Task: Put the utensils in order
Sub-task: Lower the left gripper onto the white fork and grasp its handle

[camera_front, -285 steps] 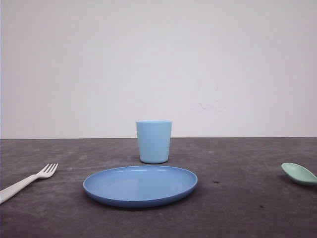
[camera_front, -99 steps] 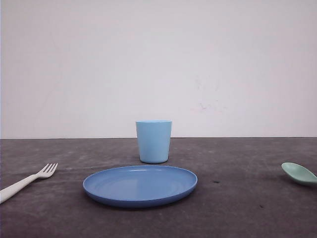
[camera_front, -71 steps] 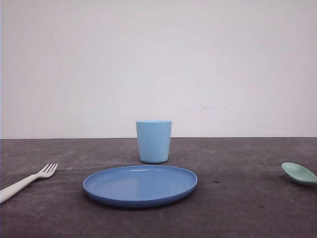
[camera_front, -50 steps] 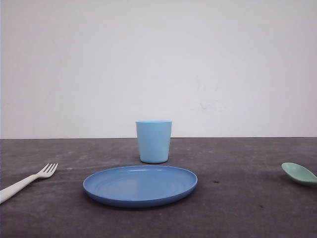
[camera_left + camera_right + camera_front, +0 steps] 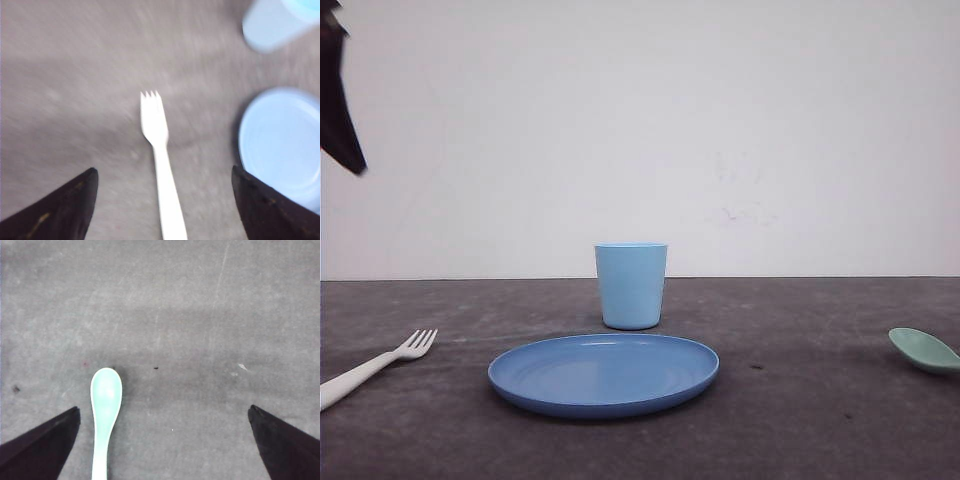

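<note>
Front view: a round blue plastic plate (image 5: 603, 374) lies flat on the dark grey table (image 5: 800, 420), and a light blue plastic cup (image 5: 631, 285) stands upright just behind it. A small white plastic fork (image 5: 375, 366) lies well to the left of the plate, its tines pointing toward the middle of the table. The rounded bowl of a mint-green plastic spoon (image 5: 924, 350) lies at the far right edge, well apart from the plate. A dark finger of the left gripper (image 5: 338, 95) hangs high in the upper left corner, far above the fork.

Left wrist view: the picture is blurred. The left gripper's two dark fingers (image 5: 57, 210) are spread wide apart with nothing between them but air; the white fork lies on the table below, between the fingers, not touched. The plate and cup sit off to one side.

Right wrist view: the right gripper (image 5: 165, 445) is likewise spread wide and holds nothing. The green spoon lies on the table near one finger (image 5: 40, 445), untouched.
</note>
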You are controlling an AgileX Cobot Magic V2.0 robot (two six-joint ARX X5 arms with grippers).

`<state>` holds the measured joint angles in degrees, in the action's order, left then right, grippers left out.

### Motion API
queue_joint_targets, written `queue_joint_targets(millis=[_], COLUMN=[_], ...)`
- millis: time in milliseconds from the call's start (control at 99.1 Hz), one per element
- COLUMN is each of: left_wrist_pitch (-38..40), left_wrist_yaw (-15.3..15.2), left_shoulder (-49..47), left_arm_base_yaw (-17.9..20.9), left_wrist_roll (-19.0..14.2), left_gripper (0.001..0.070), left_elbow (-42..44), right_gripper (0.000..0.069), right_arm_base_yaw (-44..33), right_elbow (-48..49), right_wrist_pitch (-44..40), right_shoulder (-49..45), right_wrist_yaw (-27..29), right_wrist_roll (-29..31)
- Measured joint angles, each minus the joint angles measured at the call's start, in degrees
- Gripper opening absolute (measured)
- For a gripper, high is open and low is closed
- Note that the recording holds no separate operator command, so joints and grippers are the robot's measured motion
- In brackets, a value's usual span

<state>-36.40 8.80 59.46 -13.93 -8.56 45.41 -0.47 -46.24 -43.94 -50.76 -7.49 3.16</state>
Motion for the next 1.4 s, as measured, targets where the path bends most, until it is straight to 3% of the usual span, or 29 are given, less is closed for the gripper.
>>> queue_joint_targets(millis=[141, 414, 686, 757, 918, 1190, 1332, 1402], left_wrist_pitch=[0.9, 5.0, 8.8, 9.0, 9.2, 9.5, 10.0, 10.2], left_wrist_yaw=[-0.3, -7.1, -7.6, -9.2, -13.2, -13.4, -13.4, -13.3], left_shoulder=[6.6, 17.0, 23.1, 23.4, 23.7, 25.5, 25.6, 25.6], left_arm_base_yaw=[-3.0, -6.7, -8.7, -9.4, -10.8, -12.0, -12.0, -12.0], left_wrist_roll=[-1.0, -1.5, -2.7, -2.9, -3.0, -3.1, -3.1, -3.1], left_gripper=[0.0519, 0.0517, 0.0514, 0.0507, 0.0403, 0.0365, 0.0179, 0.0119], left_elbow=[0.0, 0.0, 0.0, 0.0, 0.0, 0.0, 0.0, 0.0], right_gripper=[0.068, 0.068, 0.068, 0.068, 0.068, 0.068, 0.068, 0.068], right_arm_base_yaw=[0.0, 0.0, 0.0, 0.0, 0.0, 0.0, 0.0, 0.0], right_elbow=[0.0, 0.0, 0.0, 0.0, 0.0, 0.0, 0.0, 0.0], right_wrist_pitch=[0.0, 0.0, 0.0, 0.0, 0.0, 0.0, 0.0, 0.0], right_shoulder=[0.0, 0.0, 0.0, 0.0, 0.0, 0.0, 0.0, 0.0], right_wrist_yaw=[0.0, 0.0, 0.0, 0.0, 0.0, 0.0, 0.0, 0.0], right_wrist_roll=[0.0, 0.0, 0.0, 0.0, 0.0, 0.0, 0.0, 0.0])
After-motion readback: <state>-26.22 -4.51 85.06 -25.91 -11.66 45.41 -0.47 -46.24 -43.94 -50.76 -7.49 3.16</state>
